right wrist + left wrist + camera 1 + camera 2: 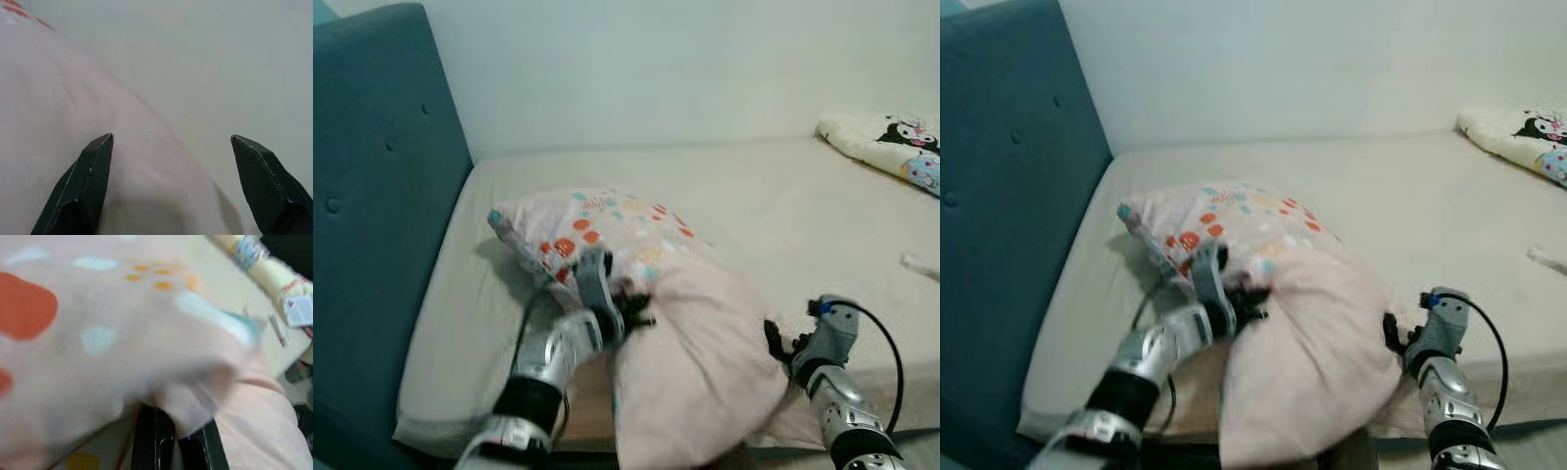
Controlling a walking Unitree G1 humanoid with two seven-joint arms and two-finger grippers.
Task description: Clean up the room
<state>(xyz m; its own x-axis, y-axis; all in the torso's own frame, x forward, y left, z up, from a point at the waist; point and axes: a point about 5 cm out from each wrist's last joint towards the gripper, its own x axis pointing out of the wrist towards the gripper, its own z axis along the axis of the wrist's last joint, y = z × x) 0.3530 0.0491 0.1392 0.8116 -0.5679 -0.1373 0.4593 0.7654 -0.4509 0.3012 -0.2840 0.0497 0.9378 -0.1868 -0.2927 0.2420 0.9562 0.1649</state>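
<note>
Pinching the pink spotted pillow (646, 294) with fingers closed on its cloth, the left gripper (628, 308), right gripper (171, 183) spread wide by the pillow's other side, pillow on the bed (773, 196), near the blue headboard (372, 196), cartoon blanket (891, 142) far off.

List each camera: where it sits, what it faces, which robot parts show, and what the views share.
Head stereo pair: looks down at the bed; both arms show, left tool pinching the pillow.
Left wrist: along its fingers, into pillow fabric.
Right wrist: along its spread fingers, right tool at the pillow's pale side.
Shared: the pillow.
</note>
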